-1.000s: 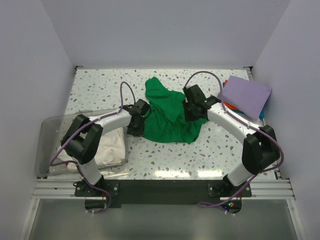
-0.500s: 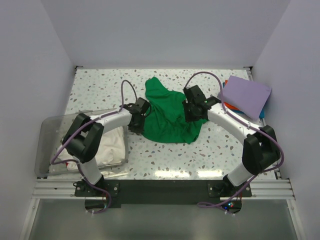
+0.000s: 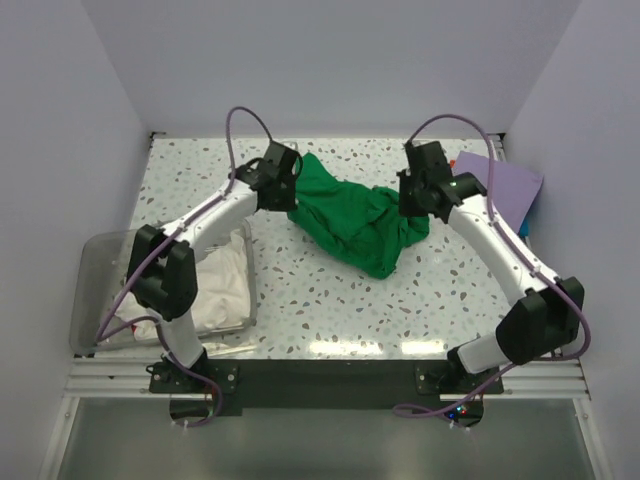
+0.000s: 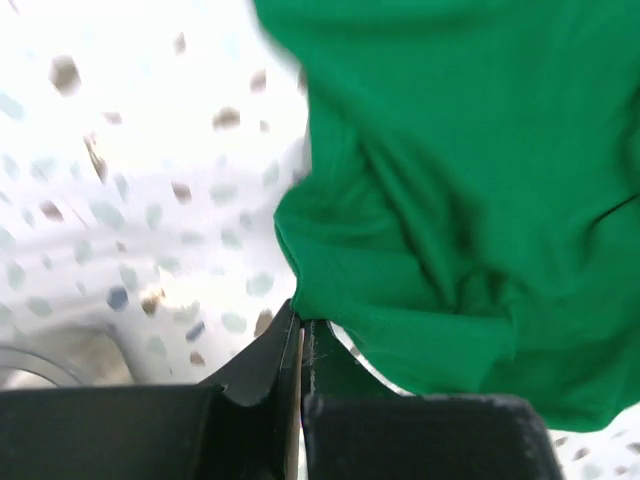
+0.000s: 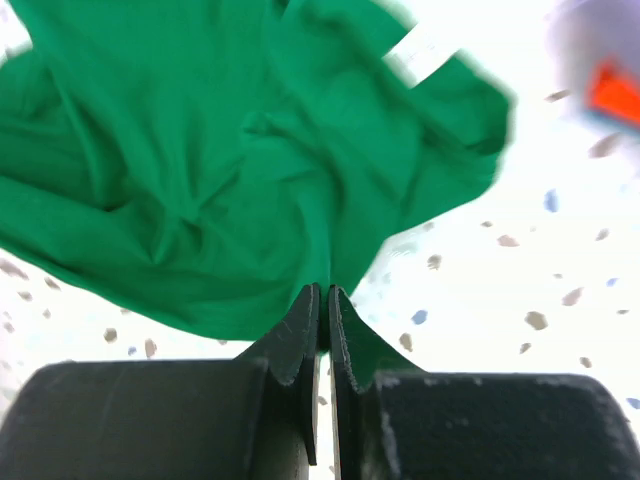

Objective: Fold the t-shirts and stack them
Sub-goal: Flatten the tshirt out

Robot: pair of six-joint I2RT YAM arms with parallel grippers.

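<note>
The bright green t-shirt (image 3: 355, 222) lies bunched between my two grippers, only partly lifted off the far middle of the table. My left gripper (image 3: 283, 188) is shut on its left edge; the left wrist view shows the cloth (image 4: 450, 200) pinched at my fingertips. My right gripper (image 3: 418, 205) is shut on its right edge; the right wrist view shows the cloth (image 5: 220, 150) bunched in the jaws. A folded lavender-purple t-shirt (image 3: 492, 190) lies at the far right. White t-shirts (image 3: 222, 292) lie in the bin at the left.
A clear plastic bin (image 3: 100, 290) sits at the near left edge. Something orange-red (image 3: 462, 213) lies under the lavender shirt and shows in the right wrist view (image 5: 612, 92). White walls close in on three sides of the speckled table (image 3: 330, 310).
Both grippers have risen and moved apart toward the back, lifting the gripped edges of the green t-shirt off the table.
</note>
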